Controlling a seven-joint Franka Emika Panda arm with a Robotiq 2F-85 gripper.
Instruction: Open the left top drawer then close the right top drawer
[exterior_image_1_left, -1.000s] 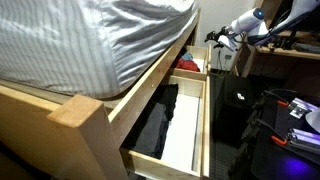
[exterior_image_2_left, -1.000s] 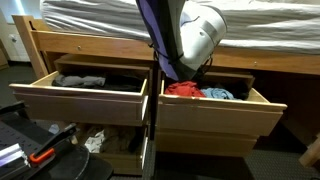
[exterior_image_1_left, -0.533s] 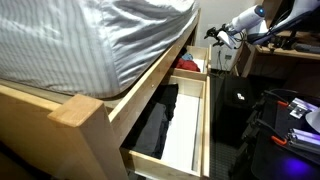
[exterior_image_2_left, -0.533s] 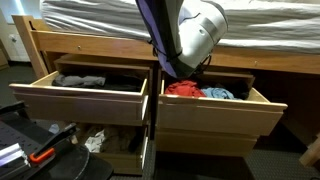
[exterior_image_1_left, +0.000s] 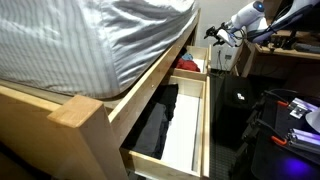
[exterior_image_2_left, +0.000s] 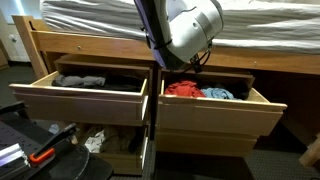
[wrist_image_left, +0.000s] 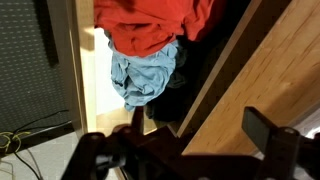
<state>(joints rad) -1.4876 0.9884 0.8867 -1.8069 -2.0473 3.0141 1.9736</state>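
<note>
The left top drawer (exterior_image_2_left: 86, 100) stands pulled out, with black clothing on its white bottom; it also shows long and open in an exterior view (exterior_image_1_left: 190, 130). The right top drawer (exterior_image_2_left: 216, 112) stands open too, holding a red cloth (wrist_image_left: 150, 25) and a light blue cloth (wrist_image_left: 145, 75). My gripper (wrist_image_left: 200, 130) is open and empty. It hovers over the right top drawer, its fingers straddling a pale-wood edge (wrist_image_left: 250, 70) without touching it. In an exterior view the gripper (exterior_image_1_left: 214, 37) hangs above the far drawer (exterior_image_1_left: 190, 66).
A lower left drawer (exterior_image_2_left: 95, 142) with a crumpled white cloth is open under the left top drawer. The striped mattress (exterior_image_1_left: 90, 40) lies above. A dark cabinet (exterior_image_1_left: 275, 60) and black equipment (exterior_image_1_left: 285, 125) stand beside the bed. Cables lie on the floor (wrist_image_left: 30, 130).
The arm has risen slightly above the right top drawer. Both drawers stay where they were.
</note>
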